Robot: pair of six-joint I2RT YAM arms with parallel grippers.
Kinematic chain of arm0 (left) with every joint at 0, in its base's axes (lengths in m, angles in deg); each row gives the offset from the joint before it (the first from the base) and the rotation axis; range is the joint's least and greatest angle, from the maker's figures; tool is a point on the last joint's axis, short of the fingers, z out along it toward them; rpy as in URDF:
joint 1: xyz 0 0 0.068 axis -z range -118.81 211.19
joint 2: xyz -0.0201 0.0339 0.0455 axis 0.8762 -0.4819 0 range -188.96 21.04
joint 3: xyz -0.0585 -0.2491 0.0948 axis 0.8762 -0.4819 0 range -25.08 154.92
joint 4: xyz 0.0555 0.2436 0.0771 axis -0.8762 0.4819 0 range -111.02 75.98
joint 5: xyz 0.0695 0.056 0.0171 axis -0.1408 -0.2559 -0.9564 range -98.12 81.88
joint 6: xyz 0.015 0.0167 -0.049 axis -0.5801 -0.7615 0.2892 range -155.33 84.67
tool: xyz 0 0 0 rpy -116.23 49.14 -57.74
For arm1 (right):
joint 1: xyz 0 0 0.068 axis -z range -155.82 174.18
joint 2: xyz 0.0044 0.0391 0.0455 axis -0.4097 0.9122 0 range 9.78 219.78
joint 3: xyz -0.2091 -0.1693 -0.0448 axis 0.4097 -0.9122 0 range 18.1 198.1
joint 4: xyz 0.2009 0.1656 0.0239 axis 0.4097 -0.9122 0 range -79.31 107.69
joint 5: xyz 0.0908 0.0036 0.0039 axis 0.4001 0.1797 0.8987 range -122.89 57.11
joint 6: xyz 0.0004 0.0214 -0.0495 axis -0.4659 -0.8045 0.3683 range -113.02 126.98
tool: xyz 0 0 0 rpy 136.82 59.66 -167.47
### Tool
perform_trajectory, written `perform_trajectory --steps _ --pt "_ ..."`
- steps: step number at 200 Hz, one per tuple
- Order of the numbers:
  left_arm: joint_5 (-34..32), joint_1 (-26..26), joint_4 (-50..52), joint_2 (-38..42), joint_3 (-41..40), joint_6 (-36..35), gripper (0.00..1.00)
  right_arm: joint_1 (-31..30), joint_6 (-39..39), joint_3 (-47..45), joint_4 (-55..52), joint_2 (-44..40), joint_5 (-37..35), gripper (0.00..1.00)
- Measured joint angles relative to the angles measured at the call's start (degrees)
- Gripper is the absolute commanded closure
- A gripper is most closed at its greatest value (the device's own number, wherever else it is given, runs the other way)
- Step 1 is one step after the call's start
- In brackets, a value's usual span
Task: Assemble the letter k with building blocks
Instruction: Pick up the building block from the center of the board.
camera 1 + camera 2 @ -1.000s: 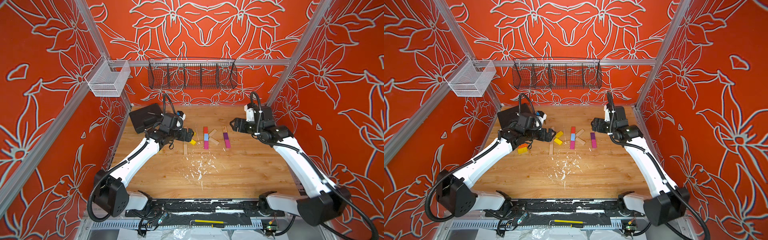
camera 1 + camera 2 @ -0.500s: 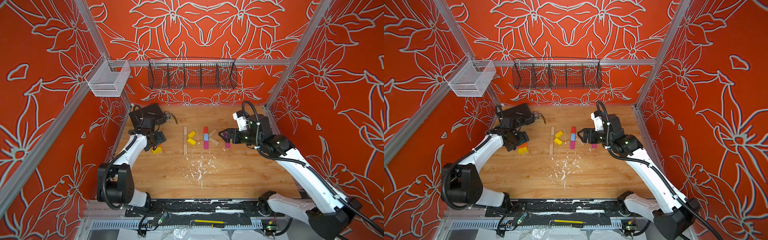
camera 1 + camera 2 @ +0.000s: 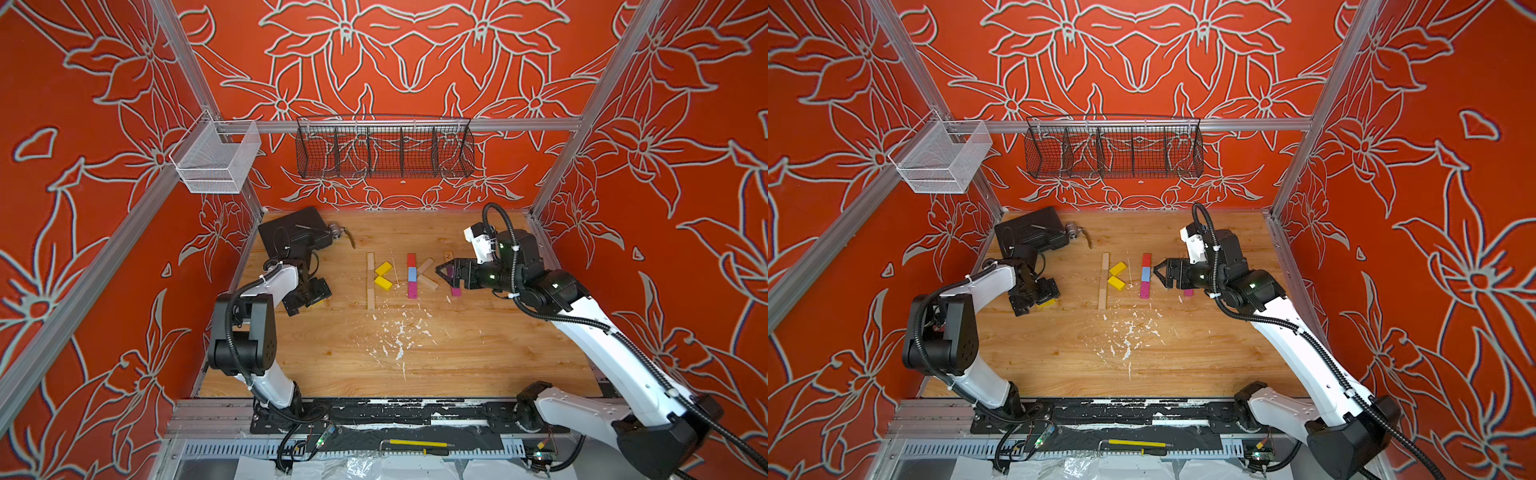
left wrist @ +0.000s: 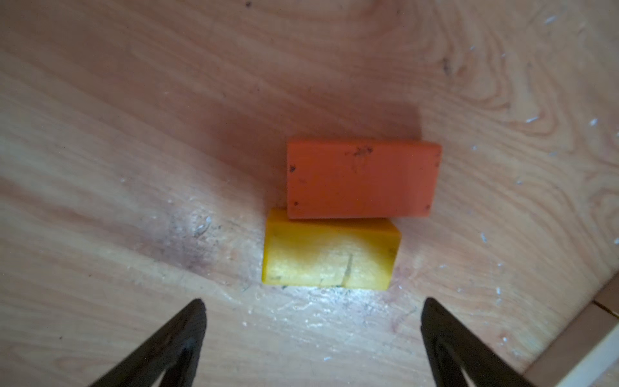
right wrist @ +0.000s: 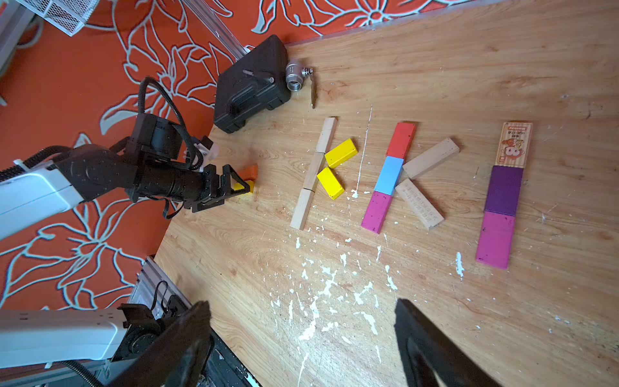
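A second ago we had the left gripper [image 4: 312,303] close beside the two short yellow wooden blocks [image 3: 383,283] that slant off the long pale wooden stem [image 3: 370,286]. Now it has swung away to the left side of the wooden counter [image 3: 415,357] and hangs spread wide and empty just above a flat orange wooden block [image 4: 363,181] and a stubby yellow wooden block [image 4: 330,254]. These two touch along one long side; whether the orange one rests partly on the yellow we cannot tell. We read the move as the left-hand K being finished and let go. Just right of it lies a second K, a red, blue and magenta stem [image 3: 411,276] with two pale wooden diagonal blocks [image 3: 428,283] against its right side. The right gripper [image 5: 301,305] has meanwhile shifted in and hovers, jaws apart and holding nothing, above the third stem [image 5: 502,194], a printed pale bar, a purple bar and a magenta bar laid end to end, with no diagonals yet. So we judge two letters done and a third begun. The orange and yellow pair look like its likely arms, though they sit well apart from it, beyond both finished letters, so carrying them across must not brush those.
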Motion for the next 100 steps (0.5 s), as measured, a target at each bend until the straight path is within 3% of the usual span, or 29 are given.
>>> perform_trajectory --steps 29,70,100 --pt "-0.2 0.0 0.0 -2.3 1.7 -0.5 0.09 0.0 0.0 -0.2 0.1 -0.2 0.0 0.12" --pt "-1.4 0.0 0.4 -5.1 4.0 -1.2 0.26 0.0 0.0 -0.2 0.1 -0.4 0.0 0.12" --pt "-1.5 0.0 0.5 -6.1 4.2 -1.5 0.31 0.0 0.0 -0.2 0.1 -0.5 0.0 0.12"
